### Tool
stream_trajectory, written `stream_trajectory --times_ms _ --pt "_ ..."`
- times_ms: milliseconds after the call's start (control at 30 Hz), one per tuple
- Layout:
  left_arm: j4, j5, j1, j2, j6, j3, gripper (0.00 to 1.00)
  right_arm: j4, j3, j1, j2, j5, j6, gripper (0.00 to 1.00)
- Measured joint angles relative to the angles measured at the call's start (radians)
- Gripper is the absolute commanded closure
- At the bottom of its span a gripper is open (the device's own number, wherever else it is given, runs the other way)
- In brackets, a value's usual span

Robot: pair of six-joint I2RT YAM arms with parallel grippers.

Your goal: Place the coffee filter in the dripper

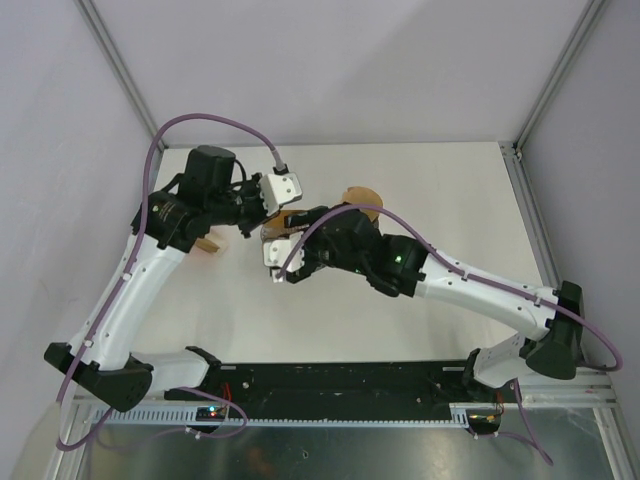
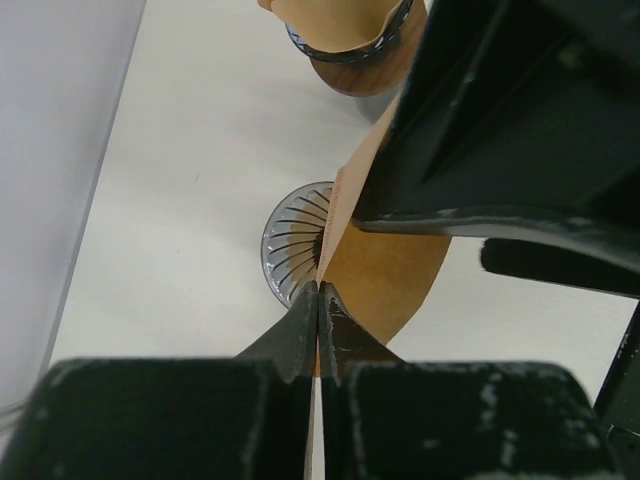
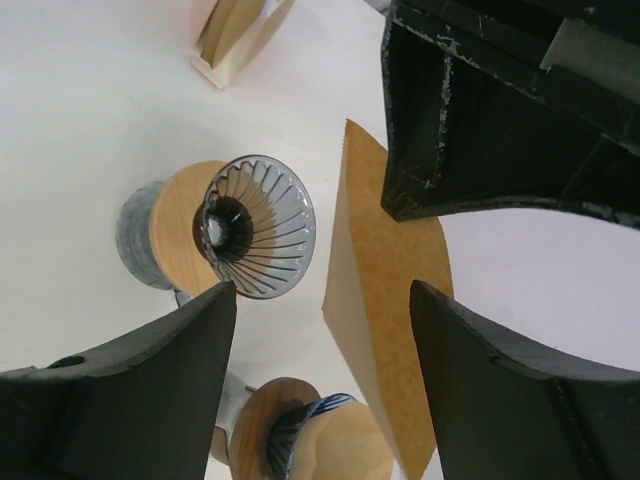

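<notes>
Tabletop (image 3: pixel 90 90) dripper (image 3: pixel 255 225), beside the filter (image 3: pixel 385 290) in wrist views, is hidden overhead.

place: robot lab cell | signs: white table (image 1: pixel 450 200) — bare walls (image 1: pixel 350 60), aluminium posts (image 1: pixel 556 78), 2 bolted arms (image 1: pixel 130 290)

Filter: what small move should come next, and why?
Probably the right gripper should close on the filter. Its jaws stand open on either side of the paper, the left gripper pinches one edge flat, and the empty dripper sits close by.
</notes>
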Motion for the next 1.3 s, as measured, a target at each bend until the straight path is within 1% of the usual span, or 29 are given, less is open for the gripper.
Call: stream_trajectory --times_ms 67,167,400,433,467,567,633,667,767,1000,1067,1133,1167,1200,1233,1300 --pt "-0.005 0.008 -0.001 -0.001 -0.001 0.0 1.0 -0.014 0.023 0.002 0.021 0.024 -0.008 0.33" --pt "-0.017 0.021 -0.003 -0.003 -0.001 0.002 1.0 -0.032 0.049 0.005 0.052 0.072 -0.026 0.44" --pt "-0.03 0.044 -0.003 -0.007 -0.003 0.033 1.0 -0.059 0.06 0.027 0.098 0.196 -0.068 0.91" --pt "-0.03 0.043 -0.003 -0.007 -0.003 0.037 0.99 -0.064 0.06 0.034 0.101 0.215 -0.078 0.96" --pt "-0.03 0.042 -0.003 -0.007 -0.003 0.039 0.92 -0.067 0.06 0.042 0.103 0.232 -0.085 0.98" --pt "-0.03 0.042 -0.005 -0.007 0.001 0.039 0.74 -0.069 0.06 0.059 0.104 0.265 -0.097 1.0" --pt "-0.029 0.044 -0.01 -0.007 0.002 0.039 0.65 -0.069 0.06 0.066 0.104 0.273 -0.103 1.0" --pt "-0.029 0.046 -0.014 -0.007 0.002 0.039 0.62 -0.069 0.06 0.068 0.104 0.275 -0.104 1.0" --pt "-0.019 0.048 -0.032 -0.007 0.003 0.031 0.57 -0.069 0.06 0.068 0.104 0.275 -0.107 1.0" --pt "0.003 0.032 -0.048 -0.002 0.011 -0.019 0.55 -0.069 0.06 0.069 0.104 0.27 -0.107 1.0" --pt "0.006 0.029 -0.049 0.002 0.02 -0.025 0.56 -0.069 0.06 0.069 0.104 0.263 -0.107 1.0" --pt "0.01 0.029 -0.049 0.005 0.027 -0.028 0.7 -0.069 0.06 0.069 0.104 0.258 -0.107 1.0" --pt "0.01 0.029 -0.049 0.006 0.029 -0.028 0.82 -0.069 0.06 0.069 0.104 0.255 -0.107 1.0" --pt "0.013 0.029 -0.049 0.008 0.034 -0.028 0.9 -0.069 0.06 0.069 0.104 0.252 -0.107 1.0" --pt "0.016 0.028 -0.05 0.008 0.031 -0.028 0.95 -0.07 0.06 0.069 0.104 0.248 -0.107 1.0" --pt "0.024 0.026 -0.052 0.01 0.035 -0.028 0.98 -0.071 0.06 0.069 0.104 0.239 -0.107 1.0"
